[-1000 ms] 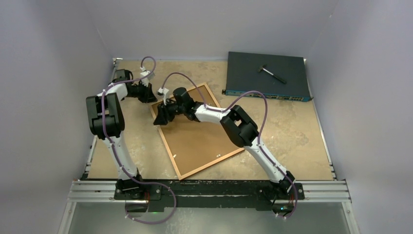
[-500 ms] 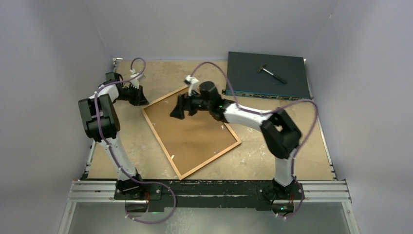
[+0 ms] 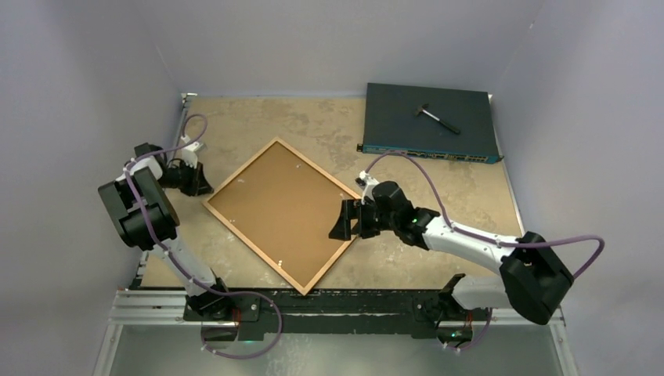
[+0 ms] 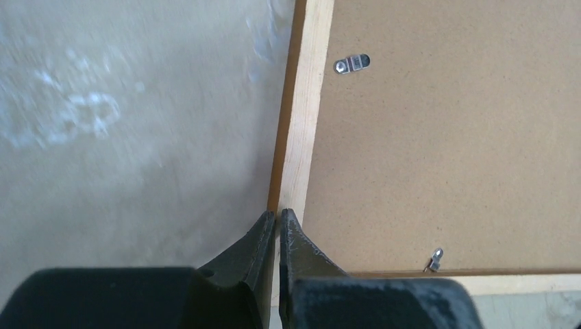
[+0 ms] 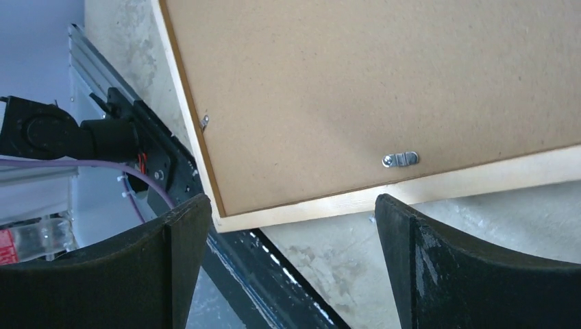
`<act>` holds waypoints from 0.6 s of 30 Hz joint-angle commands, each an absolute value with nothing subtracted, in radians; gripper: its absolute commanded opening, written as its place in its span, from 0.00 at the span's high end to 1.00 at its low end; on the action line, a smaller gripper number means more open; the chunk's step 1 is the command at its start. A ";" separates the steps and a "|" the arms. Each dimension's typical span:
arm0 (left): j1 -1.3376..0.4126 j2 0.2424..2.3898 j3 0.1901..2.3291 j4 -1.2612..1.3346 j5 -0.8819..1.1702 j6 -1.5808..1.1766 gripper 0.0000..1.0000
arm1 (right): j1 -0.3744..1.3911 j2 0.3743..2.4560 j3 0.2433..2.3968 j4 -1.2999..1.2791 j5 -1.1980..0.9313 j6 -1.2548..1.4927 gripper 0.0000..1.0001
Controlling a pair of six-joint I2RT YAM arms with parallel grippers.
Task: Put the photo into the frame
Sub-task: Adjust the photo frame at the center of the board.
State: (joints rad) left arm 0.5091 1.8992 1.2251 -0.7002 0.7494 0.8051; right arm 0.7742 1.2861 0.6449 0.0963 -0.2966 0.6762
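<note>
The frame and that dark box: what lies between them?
Top camera: only bare tabletop between frame and box; the right arm's purple cable arches over it.

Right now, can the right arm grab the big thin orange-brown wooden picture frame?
Probably yes. The right arm has its jaws wide open right at an edge of the thin orange-brown wooden picture frame, and nothing sits between them.

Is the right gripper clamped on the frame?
No, the right gripper is wide open, with the wooden edge of the frame lying unpinched below its jaws.
</note>
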 commanded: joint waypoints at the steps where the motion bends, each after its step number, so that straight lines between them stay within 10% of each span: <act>1: 0.540 1.860 1.128 -0.918 0.624 0.956 1.00 | 0.773 1.309 0.607 0.118 -0.304 0.742 0.08; 13: 0.547 1.825 1.261 -0.945 0.704 0.859 0.53 | 0.754 1.426 0.690 0.071 -0.294 0.666 0.09; 18: 0.509 1.884 1.313 -0.918 0.769 0.799 0.51 | 0.721 1.322 0.709 0.003 -0.282 0.654 0.09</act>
State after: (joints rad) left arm 0.5354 1.8439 1.2636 -0.9264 0.6811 0.8509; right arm 0.7471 1.4143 0.6716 0.0792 -0.3035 0.6815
